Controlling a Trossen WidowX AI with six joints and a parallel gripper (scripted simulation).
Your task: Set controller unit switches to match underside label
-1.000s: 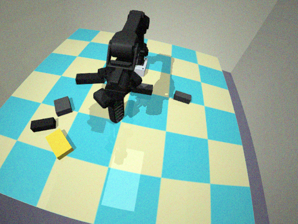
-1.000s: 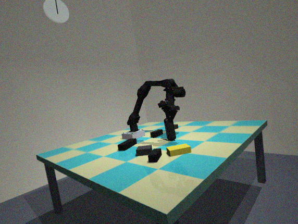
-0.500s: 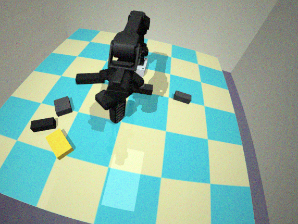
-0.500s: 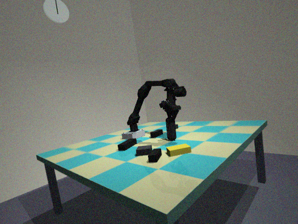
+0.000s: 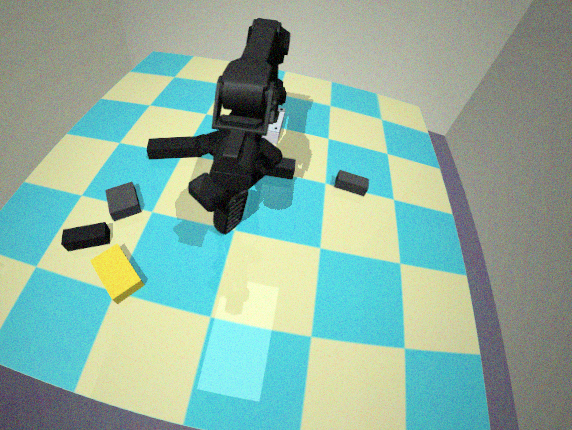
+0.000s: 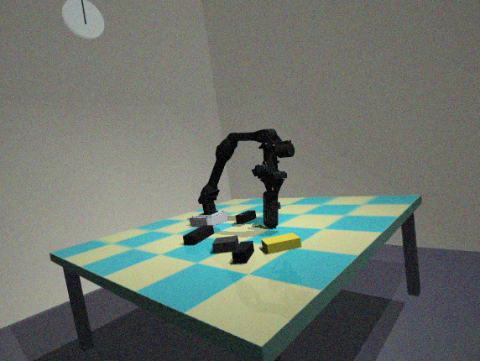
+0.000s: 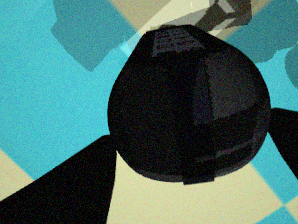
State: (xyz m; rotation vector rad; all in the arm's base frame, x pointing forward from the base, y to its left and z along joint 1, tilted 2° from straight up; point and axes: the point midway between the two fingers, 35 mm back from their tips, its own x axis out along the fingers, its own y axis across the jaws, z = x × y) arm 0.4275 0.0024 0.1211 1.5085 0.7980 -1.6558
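Note:
My gripper (image 5: 237, 172) (image 6: 270, 190) (image 7: 189, 131) is shut on a bulky dark body, which appears to be the controller unit (image 5: 231, 215) (image 6: 270, 211) (image 7: 160, 105). The fingers press on its two sides. In the exterior view it hangs upright on edge, its rounded lower end at or just above the bench. A ribbed, striped face shows in the top view, and a small striped patch shows at its top in the wrist view. Switch positions, numbers and label squares cannot be read. Most of the unit is in deep shade.
On the checkered bench (image 5: 360, 300) (image 6: 268, 290) lie a yellow block (image 5: 116, 272) (image 6: 282, 243), a grey block (image 5: 123, 200) (image 6: 226, 244), a black block (image 5: 86, 236) (image 6: 242, 253), a long black block (image 5: 172, 147) (image 6: 198, 236) and, right of the arm, a dark block (image 5: 352, 183).

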